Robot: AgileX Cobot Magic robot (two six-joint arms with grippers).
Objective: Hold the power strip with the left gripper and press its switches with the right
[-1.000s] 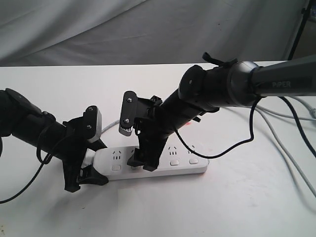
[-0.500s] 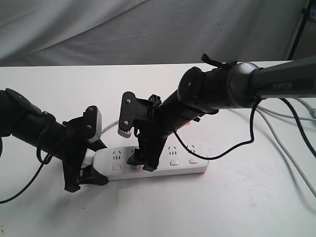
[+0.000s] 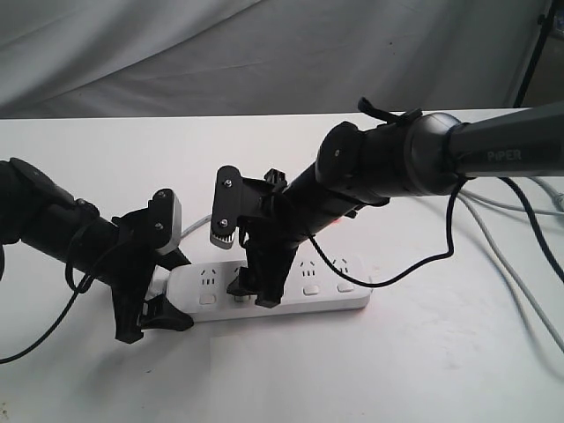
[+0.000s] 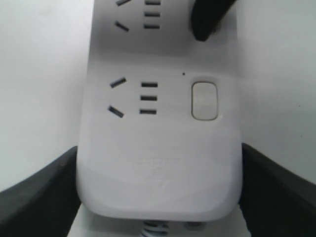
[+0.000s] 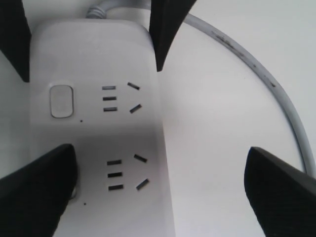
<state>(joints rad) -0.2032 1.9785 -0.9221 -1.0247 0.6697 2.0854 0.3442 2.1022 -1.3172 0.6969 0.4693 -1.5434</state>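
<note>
Left claw (image 3: 159, 291): clamped across the cord end of the power strip (image 3: 326, 295), one finger on each long edge.
Position: the strip lies flat near the middle of the white surface (image 3: 397, 370), running left to right.
Handling: judged light, rigid and smooth-skinned. It is likely to slide or pivot under a downward push unless pinned. The best hold is across the narrow width at one end, clear of sockets and buttons, as it is held here.
Cord (image 5: 256, 69): thin, grey and limp. It curves away behind the strip and offers no useful hold.
Right claw (image 3: 254, 286): fingers spread apart. One tip appears to bear on the second switch from the cord end. The other hangs past the strip's far edge.
Switches (image 3: 310, 289): the first is uncovered beside the left claw. Those to the right stand clear of both claws.
Containers: none seen. The sockets in view hold no plugs.
</note>
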